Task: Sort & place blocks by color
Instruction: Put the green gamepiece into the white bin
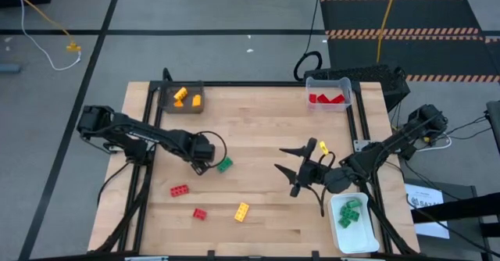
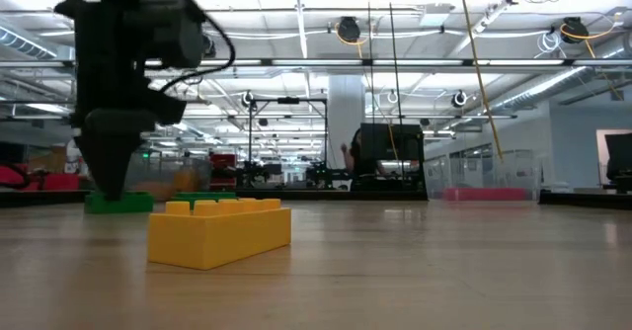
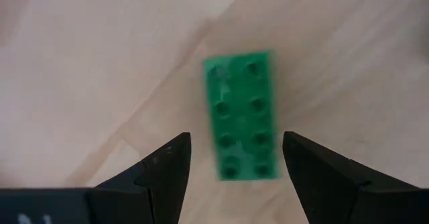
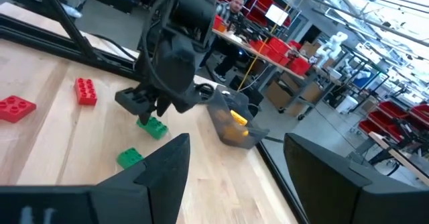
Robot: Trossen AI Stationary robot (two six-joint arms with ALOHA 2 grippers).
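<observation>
My left gripper [image 1: 205,166] points down, open, just above the table. Its two fingers stand on either side of a green block's [image 3: 244,117] near end, apart from it. A second green block [image 4: 129,157] lies close by on the wood. Two red blocks [image 1: 180,190] [image 1: 200,213] and a yellow block [image 1: 242,211] lie nearer the front edge. My right gripper [image 1: 280,159] is held level above the table's right half, open with nothing between its fingers.
A dark grey tray [image 1: 166,101] with yellow blocks stands at the far left. At the far right is a clear tray [image 1: 328,82] with red blocks. A white tray [image 1: 367,234] with green blocks sits at the near right corner. Bare wood lies in the middle.
</observation>
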